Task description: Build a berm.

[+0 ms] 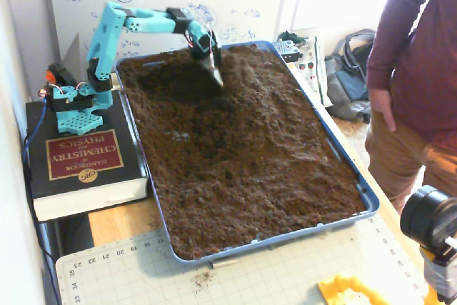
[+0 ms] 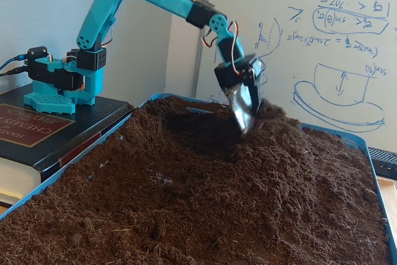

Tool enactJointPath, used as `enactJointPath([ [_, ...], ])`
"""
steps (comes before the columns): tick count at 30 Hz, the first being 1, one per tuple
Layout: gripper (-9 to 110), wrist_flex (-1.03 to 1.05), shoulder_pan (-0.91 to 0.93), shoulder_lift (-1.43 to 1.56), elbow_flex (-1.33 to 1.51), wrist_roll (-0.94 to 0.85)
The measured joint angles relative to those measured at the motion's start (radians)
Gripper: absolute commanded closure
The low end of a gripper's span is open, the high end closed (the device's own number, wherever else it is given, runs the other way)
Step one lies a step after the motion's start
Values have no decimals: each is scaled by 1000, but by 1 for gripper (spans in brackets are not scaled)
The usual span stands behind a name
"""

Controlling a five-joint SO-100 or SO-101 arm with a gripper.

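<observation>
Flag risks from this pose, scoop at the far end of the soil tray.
1. The berm rises beside the tray's far rim; more pushing that way could spill soil over it, toward the electronics.
2. The gripper has its tip at the soil in the hollow; digging deeper may stall the arm.
3. The base sits on a book; hard pushes could shift it.
</observation>
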Motion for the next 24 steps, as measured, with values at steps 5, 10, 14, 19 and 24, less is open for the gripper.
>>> enactJointPath([
  [5,101,0,18,259,247,0],
  [10,101,-2,40,535,565,0],
  [14,101,-2,91,765,699,-2],
  [19,101,-46,149,867,686,-64],
  [24,101,-210,193,703,523,-147],
])
